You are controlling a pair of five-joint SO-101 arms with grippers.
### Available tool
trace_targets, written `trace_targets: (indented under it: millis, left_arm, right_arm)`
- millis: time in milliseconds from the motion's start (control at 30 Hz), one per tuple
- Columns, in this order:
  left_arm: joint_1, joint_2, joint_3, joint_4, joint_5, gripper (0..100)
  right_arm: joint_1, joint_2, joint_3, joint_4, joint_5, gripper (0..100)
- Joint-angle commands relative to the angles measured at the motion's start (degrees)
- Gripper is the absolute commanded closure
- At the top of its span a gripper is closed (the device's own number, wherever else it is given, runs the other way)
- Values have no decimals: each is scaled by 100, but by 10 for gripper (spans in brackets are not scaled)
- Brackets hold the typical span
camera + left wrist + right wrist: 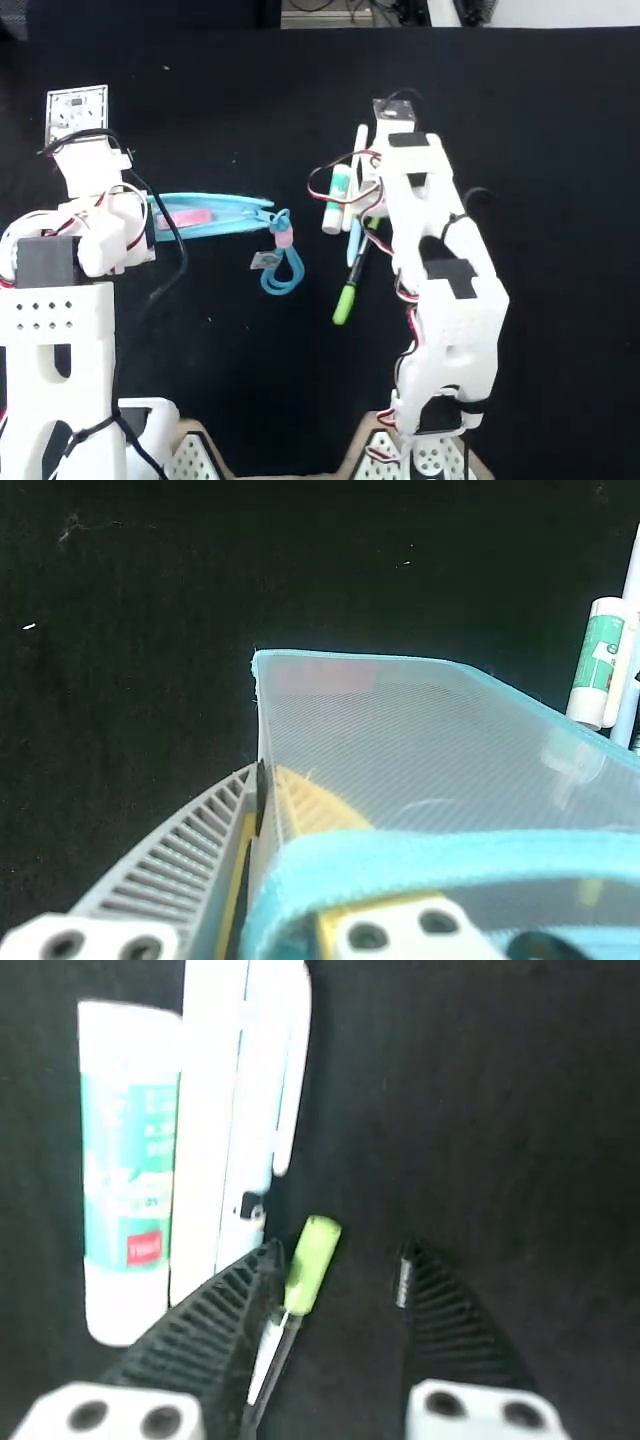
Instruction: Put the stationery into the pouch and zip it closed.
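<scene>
Clamping the pouch [420, 740] with the left gripper [258, 780], straddling the green pen [312, 1250] off-centre with the part-open right gripper [338, 1260], kinda risking flicking it away.

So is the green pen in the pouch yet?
Out: the pen lies on the table by the right tool, apart from the pouch.

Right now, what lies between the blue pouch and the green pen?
In the high view, a blue cord loop with a pink piece lies there, beside the pouch.
</scene>
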Motion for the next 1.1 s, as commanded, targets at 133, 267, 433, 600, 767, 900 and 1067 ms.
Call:
trace_targets:
  millis: [133,267,433,600,767,900,1067]
  left_arm:
    - [92,44,224,44,26,970]
    - [84,44,224,44,26,970]
    - [84,44,224,44,26,970]
    - [84,44,224,44,26,970]
    - [84,44,224,44,26,970]
    - [84,44,224,44,26,970]
    - [84,44,224,44,26,970]
  right_arm:
    - [105,-48,-295,826,712,821]
    - [141,-31,-338,826,721,822]
    - [141,-22,-391,835,721,877]
    - [158,-31,-356,862,677,969]
    - [484,-154,-646,932,853,988]
    - [677,-259,-1209,1407,1899,987]
    - [870,4,-1604,1556,2892,987]
